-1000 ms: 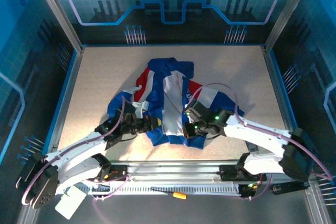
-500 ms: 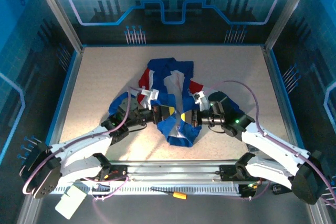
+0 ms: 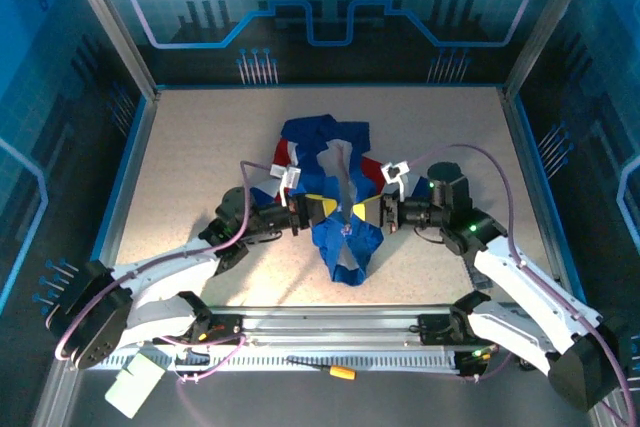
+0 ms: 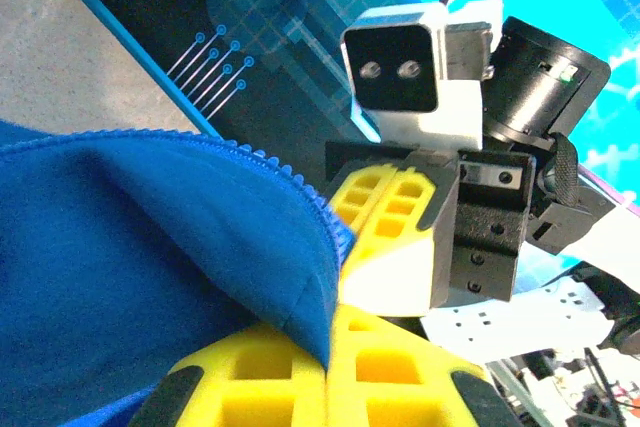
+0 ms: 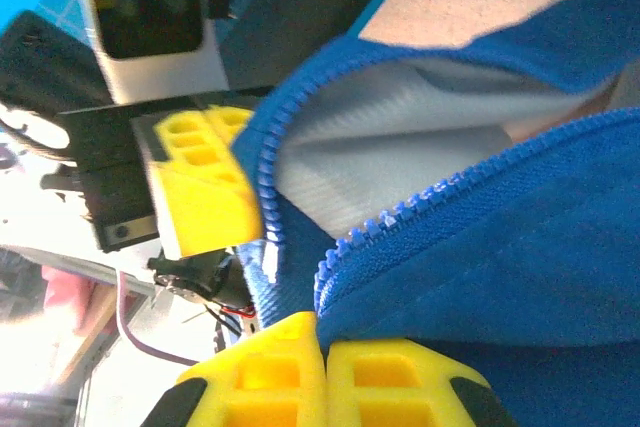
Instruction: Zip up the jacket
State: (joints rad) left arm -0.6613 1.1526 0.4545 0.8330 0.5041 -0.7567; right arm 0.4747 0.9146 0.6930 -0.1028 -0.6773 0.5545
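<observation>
At the near edge of the enclosure, a yellow-handled tool [image 3: 337, 372] lies on the rail in front of the arm bases, with a white card [image 3: 134, 385] off to the left. Beyond them the two arms reach inward over the speckled surface [image 3: 200, 147], their purple cables [image 3: 243, 197] arching above it. The left claw [image 3: 318, 209] and the right claw [image 3: 362, 211] face each other tip to tip at the middle, close together. Each is clamped shut on a front edge of the jacket [image 3: 342, 239], the yellow fingers [image 4: 250, 372] pressed together with blue cloth pinched between them. The jacket is bunched at the centre of the surface, its hem hanging towards the bases and red and white bands showing behind the claws. From the right wrist, the two rows of zipper teeth [image 5: 265, 187] run apart, with pale lining between them. Bare surface surrounds the garment up to the blue-lit back wall [image 3: 320, 7].
</observation>
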